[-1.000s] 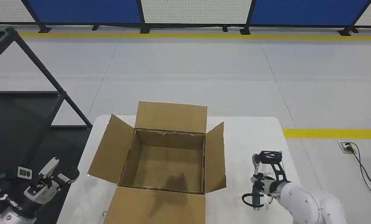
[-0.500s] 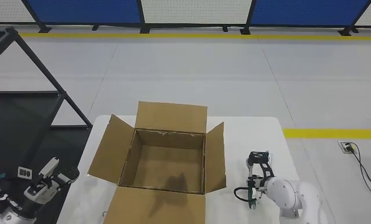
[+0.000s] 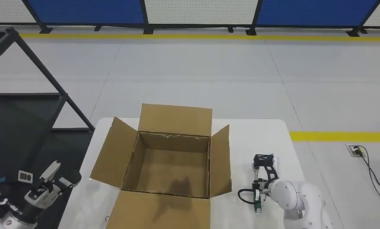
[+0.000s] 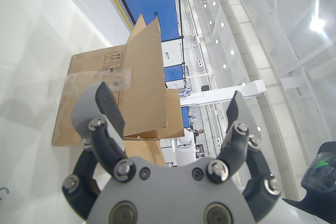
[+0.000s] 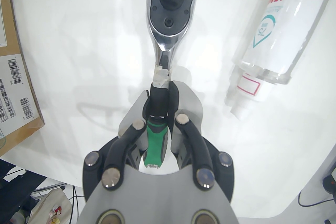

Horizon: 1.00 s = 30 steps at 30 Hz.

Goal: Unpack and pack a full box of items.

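Clamping ratchet wrench (image 5: 172, 4) in right tool (image 5: 160, 100)

Around me pale floor (image 3: 196, 75) runs to a yellow line (image 3: 190, 35) and blue-and-white partition panels (image 3: 83, 6), with a black rack (image 3: 62, 98) on my left.

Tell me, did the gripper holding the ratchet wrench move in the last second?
Yes. In the top view the right gripper, shut on the ratchet wrench, has slid sideways, closer to the open cardboard box.

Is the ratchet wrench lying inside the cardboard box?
No, the right gripper grips the ratchet wrench by its handle, outside the cardboard box.
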Each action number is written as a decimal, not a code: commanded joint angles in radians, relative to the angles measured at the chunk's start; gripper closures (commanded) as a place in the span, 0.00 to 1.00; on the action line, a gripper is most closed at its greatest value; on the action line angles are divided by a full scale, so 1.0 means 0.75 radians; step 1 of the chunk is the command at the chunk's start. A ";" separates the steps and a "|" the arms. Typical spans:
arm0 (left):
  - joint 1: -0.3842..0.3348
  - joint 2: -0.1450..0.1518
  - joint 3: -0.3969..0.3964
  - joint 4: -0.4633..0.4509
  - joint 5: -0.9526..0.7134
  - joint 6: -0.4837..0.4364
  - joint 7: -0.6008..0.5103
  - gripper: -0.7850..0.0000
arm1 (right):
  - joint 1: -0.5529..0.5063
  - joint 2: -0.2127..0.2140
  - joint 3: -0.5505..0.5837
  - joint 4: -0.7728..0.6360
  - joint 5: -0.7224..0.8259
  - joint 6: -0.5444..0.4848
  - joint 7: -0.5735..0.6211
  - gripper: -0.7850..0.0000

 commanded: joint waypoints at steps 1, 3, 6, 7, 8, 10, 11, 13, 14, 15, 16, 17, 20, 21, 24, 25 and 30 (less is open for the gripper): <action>0.000 0.000 0.000 0.000 0.000 0.000 0.000 0.00 | -0.001 0.003 -0.003 -0.001 0.006 0.001 -0.003 0.59; 0.000 0.000 0.000 0.000 0.000 0.000 0.000 0.00 | -0.004 0.005 -0.004 -0.006 0.012 0.008 -0.007 0.58; 0.000 0.000 0.000 0.000 0.000 0.000 0.000 0.00 | -0.015 0.009 -0.005 -0.021 0.021 0.016 -0.012 0.58; 0.000 0.000 0.000 0.000 0.000 0.000 0.000 0.00 | -0.019 0.011 -0.004 -0.028 0.022 0.020 -0.015 0.58; 0.000 0.000 0.000 0.000 0.000 0.000 0.000 0.00 | -0.024 0.012 -0.004 -0.037 0.024 0.024 -0.019 0.58; 0.000 0.000 0.000 0.000 0.000 0.000 0.000 0.00 | -0.038 0.014 -0.002 -0.073 0.038 0.028 -0.033 0.58; 0.000 0.000 0.000 0.000 0.000 0.000 0.000 0.00 | -0.048 0.015 0.001 -0.099 0.048 0.030 -0.042 0.58; 0.000 0.000 0.000 0.000 0.000 0.000 0.000 0.00 | -0.074 0.018 0.007 -0.167 0.061 0.034 -0.055 0.56; 0.000 0.000 0.000 0.000 0.000 0.000 0.000 0.00 | -0.089 0.020 0.011 -0.206 0.068 0.037 -0.066 0.55; 0.000 0.000 0.000 0.000 0.000 0.000 0.000 0.00 | -0.105 0.021 0.014 -0.245 0.079 0.036 -0.074 0.55; 0.000 0.000 0.000 0.000 0.000 0.000 0.000 0.00 | -0.121 0.022 0.018 -0.287 0.090 0.033 -0.085 0.55; 0.000 0.000 0.000 0.000 0.000 0.000 0.000 0.00 | -0.136 0.024 0.022 -0.327 0.102 0.033 -0.096 0.55; 0.000 0.000 0.000 0.000 0.000 0.000 0.000 0.00 | -0.179 0.028 0.034 -0.446 0.138 0.025 -0.134 0.54; 0.000 0.000 0.000 0.000 0.000 0.000 0.000 0.00 | -0.192 0.029 0.038 -0.482 0.155 0.022 -0.149 0.53; 0.000 0.000 0.000 0.000 0.000 0.000 0.000 0.00 | -0.228 0.031 0.056 -0.586 0.236 0.000 -0.215 0.51; 0.000 0.000 0.000 0.000 0.000 0.000 0.000 0.00 | -0.238 0.032 0.064 -0.620 0.288 -0.016 -0.242 0.42; 0.000 0.000 0.000 0.000 0.000 0.000 0.000 0.00 | -0.273 0.037 0.116 -0.736 0.606 -0.164 -0.373 0.00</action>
